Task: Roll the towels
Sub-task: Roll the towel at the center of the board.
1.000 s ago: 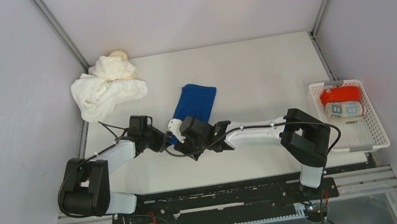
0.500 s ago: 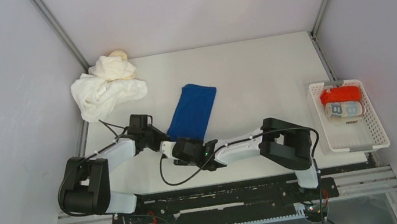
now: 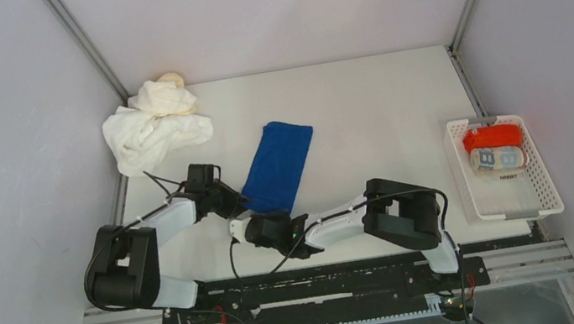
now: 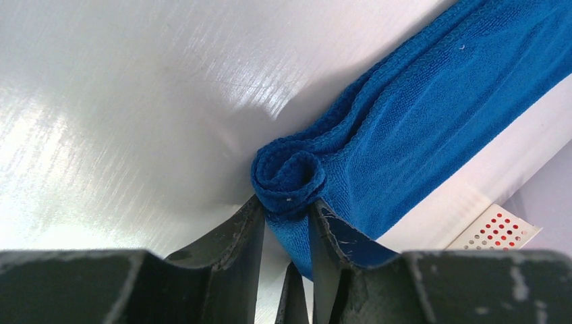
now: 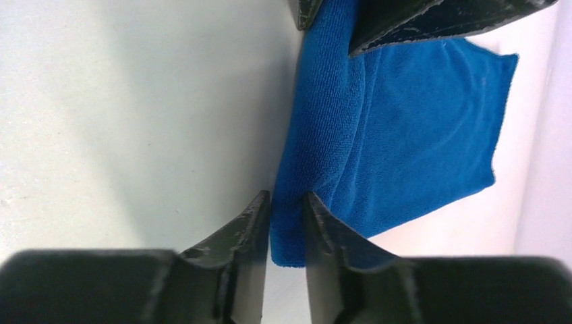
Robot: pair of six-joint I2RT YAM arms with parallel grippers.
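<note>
Your top camera sits high above and behind the near edge of the table [image 3: 376,98], looking down and forward, far enough off that the whole top fits in, out to both far corners. Each wrist camera rides just behind its own jaws, skimming the table at very close range. All three share the near end of the blue towel [image 3: 278,167], which the two wrist views face from opposite sides.

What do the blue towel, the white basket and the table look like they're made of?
The blue towel: soft terry cloth, matte; looped pile and stitched hem show up close. The basket: probably rigid plastic, white, with slotted walls. The table: smooth, semi-glossy white surface, likely laminate or coated metal; it shows glare and fine scratches.
</note>
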